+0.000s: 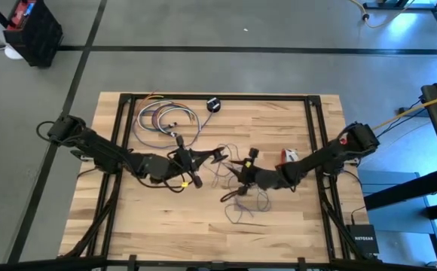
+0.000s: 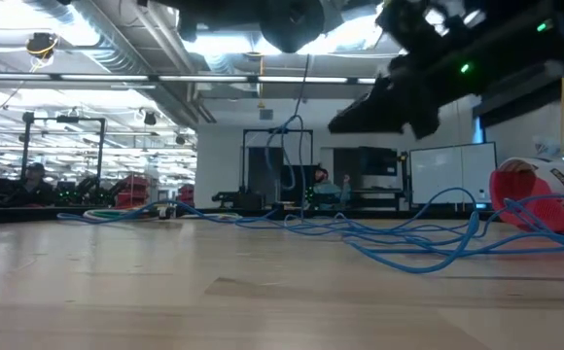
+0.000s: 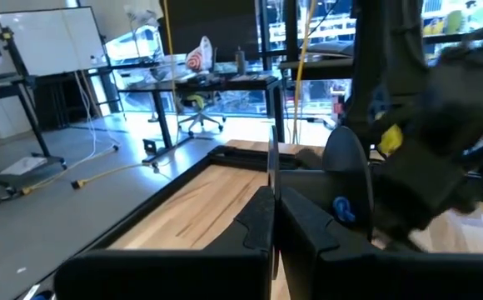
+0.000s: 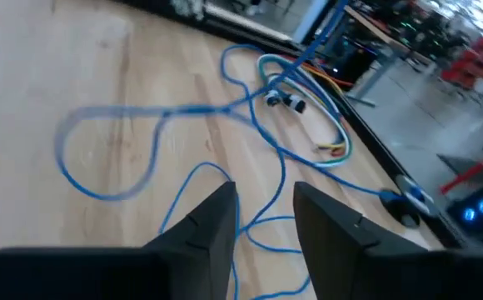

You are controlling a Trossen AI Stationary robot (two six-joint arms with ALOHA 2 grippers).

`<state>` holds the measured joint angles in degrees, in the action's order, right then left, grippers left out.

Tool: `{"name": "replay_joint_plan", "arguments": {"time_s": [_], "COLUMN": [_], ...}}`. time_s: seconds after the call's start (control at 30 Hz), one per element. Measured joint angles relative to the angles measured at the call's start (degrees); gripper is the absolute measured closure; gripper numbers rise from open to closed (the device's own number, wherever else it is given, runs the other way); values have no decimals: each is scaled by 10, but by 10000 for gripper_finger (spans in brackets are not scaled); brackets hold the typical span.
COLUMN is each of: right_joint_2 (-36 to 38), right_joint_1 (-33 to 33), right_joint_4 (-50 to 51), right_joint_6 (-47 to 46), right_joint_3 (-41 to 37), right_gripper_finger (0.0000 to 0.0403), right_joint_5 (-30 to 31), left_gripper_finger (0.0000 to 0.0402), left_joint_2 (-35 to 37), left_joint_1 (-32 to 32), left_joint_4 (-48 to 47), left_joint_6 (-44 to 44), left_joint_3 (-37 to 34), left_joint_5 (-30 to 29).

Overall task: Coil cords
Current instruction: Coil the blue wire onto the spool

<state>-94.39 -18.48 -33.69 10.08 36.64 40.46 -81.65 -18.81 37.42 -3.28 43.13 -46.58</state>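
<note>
Left arm: reaches in from the table's left edge toward the middle, forearm high over the top. Left gripper (image 1: 217,156): fingers (image 3: 262,218) pressed together, pointing toward the right arm.

Right arm: reaches in from the right edge, angled toward the middle, wrist low. Right gripper (image 1: 226,196): fingers (image 4: 212,225) parted with a clear gap, nothing between them, tips aimed mostly sideways.

The two grippers are near each other at mid-table, apart.

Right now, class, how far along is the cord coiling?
Done: one multicoloured bundle lies coiled near the table's far edge. In hand: the left gripper, shut, and the right gripper, open, meet mid-table over the thin blue cord. Left: that cord sprawls in loose loops.
</note>
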Motion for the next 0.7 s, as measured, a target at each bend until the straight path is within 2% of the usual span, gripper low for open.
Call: {"name": "replay_joint_plan", "arguments": {"time_s": [0.17, 0.3, 0.43, 0.7], "right_joint_2": [-19, -26, -29, -31], "right_joint_1": [42, 61, 75, 85], "right_joint_4": [-12, -28, -37, -33], "right_joint_6": [74, 127, 172, 175], "right_joint_3": [16, 30, 40, 47], "right_gripper_finger": [276, 276, 276, 285], "right_joint_5": [-77, -94, -135, -159], "left_gripper_finger": [399, 397, 396, 395], "left_joint_2": [0, 0, 0, 0], "left_joint_1": [0, 0, 0, 0], "left_joint_4": [2, 6, 12, 11], "left_joint_6": [0, 1, 1, 5], "left_joint_3": [0, 0, 0, 0], "left_joint_5": [0, 0, 0, 0]}}
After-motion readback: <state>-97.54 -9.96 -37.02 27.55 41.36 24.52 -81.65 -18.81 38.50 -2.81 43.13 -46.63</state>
